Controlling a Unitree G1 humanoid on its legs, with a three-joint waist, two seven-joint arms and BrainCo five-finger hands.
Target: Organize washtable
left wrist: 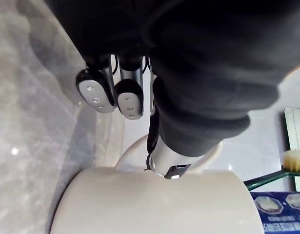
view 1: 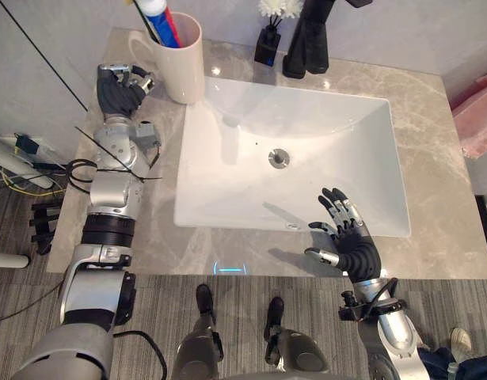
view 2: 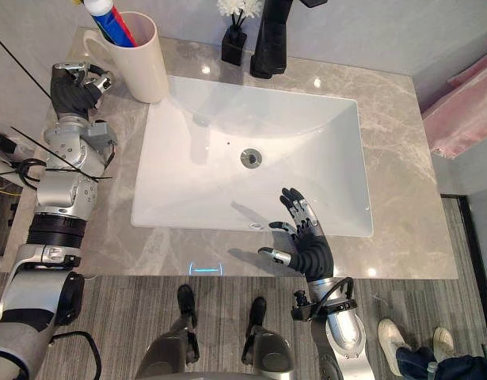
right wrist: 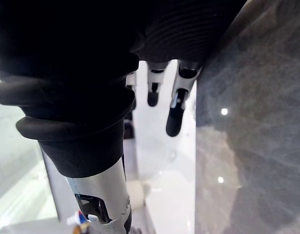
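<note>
Cream-coloured, 1 cup (view 1: 182,63) holds 1 toothbrush (left wrist: 292,162) and 1 toothpaste tube (view 1: 158,11).

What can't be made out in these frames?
Left hand: whether it grips the handle of the mug; its dark cover blocks that in the left wrist view.
Faucet: top cut off by the upper edge in both eye views.
Toothpaste tube: upper end cut off by the same edge.
Pink cloth: mostly beyond the right edge of both eye views.

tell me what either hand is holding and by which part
Nothing is clearly held. The left hand is curled beside the mug handle, thumb near it; the right hand is open.
</note>
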